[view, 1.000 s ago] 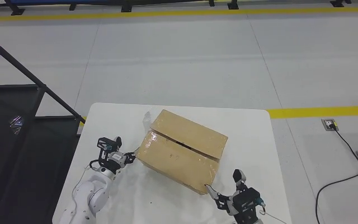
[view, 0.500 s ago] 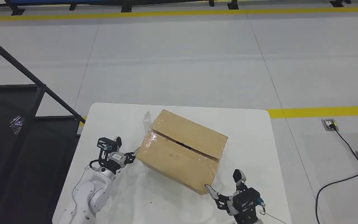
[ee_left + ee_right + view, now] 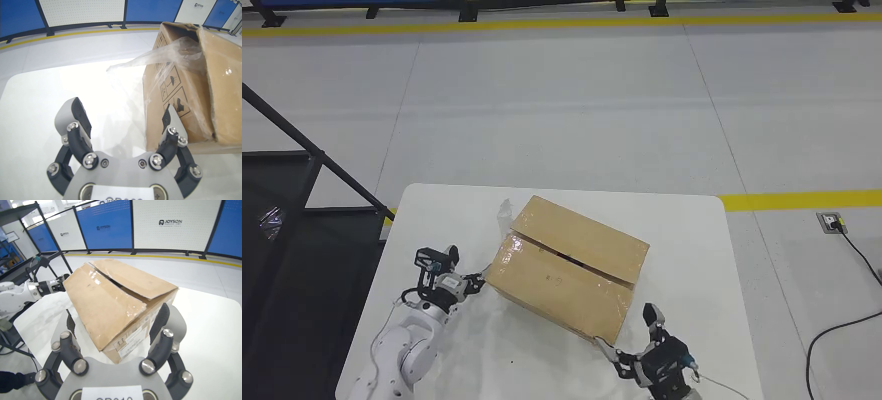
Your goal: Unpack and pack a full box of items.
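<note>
— Where is the cardboard box (image 3: 567, 268)?
— On the white table (image 3: 692, 230), between my two grippers. My left gripper (image 3: 122, 103) is spread wide and empty, with one jaw just beside the box's end face. Whether it touches, I cannot tell. A loose strip of clear tape (image 3: 143, 60) sticks out from that end, beyond those jaws.
— And the right?
— My right gripper (image 3: 115, 308) is also wide open, holding nothing. The box's near corner sits just ahead of it, top flaps slightly parted.

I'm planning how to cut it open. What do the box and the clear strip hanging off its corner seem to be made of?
Box: brown cardboard, matte, with ragged fibrous flap edges. Strip: probably clear plastic packing tape or film, glossy, wrinkled and see-through.
</note>
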`<move>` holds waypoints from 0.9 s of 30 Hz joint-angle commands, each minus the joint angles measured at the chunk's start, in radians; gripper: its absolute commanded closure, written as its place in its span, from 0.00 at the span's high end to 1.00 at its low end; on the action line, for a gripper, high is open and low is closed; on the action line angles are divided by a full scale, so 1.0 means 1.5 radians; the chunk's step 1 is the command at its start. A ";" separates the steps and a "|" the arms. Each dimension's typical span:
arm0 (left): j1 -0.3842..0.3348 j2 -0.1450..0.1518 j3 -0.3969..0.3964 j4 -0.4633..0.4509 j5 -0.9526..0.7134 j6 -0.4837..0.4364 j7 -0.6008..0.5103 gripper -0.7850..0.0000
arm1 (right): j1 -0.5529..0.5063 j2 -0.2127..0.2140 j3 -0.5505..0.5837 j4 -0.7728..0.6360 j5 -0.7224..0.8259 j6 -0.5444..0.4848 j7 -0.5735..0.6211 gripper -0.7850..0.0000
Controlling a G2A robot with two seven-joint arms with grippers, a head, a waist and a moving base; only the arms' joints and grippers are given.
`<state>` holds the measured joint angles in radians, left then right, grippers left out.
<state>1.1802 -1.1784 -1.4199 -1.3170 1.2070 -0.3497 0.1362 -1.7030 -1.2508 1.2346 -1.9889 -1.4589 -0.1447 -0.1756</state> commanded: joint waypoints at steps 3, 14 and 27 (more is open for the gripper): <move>0.009 0.001 -0.007 -0.009 -0.002 -0.002 0.000 1.00 | -0.010 0.006 0.006 0.012 -0.041 -0.040 -0.006 1.00; 0.010 0.001 -0.005 -0.011 -0.006 -0.006 0.001 1.00 | 0.036 0.002 -0.018 0.073 -0.096 0.007 0.106 1.00; 0.017 0.001 -0.004 -0.012 -0.003 -0.003 0.006 1.00 | 0.074 -0.008 -0.020 0.105 -0.104 0.111 0.098 1.00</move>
<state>1.2044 -1.1764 -1.4261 -1.3338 1.2026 -0.3545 0.1451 -1.5938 -1.2618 1.2045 -1.8324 -1.6150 0.0161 -0.0265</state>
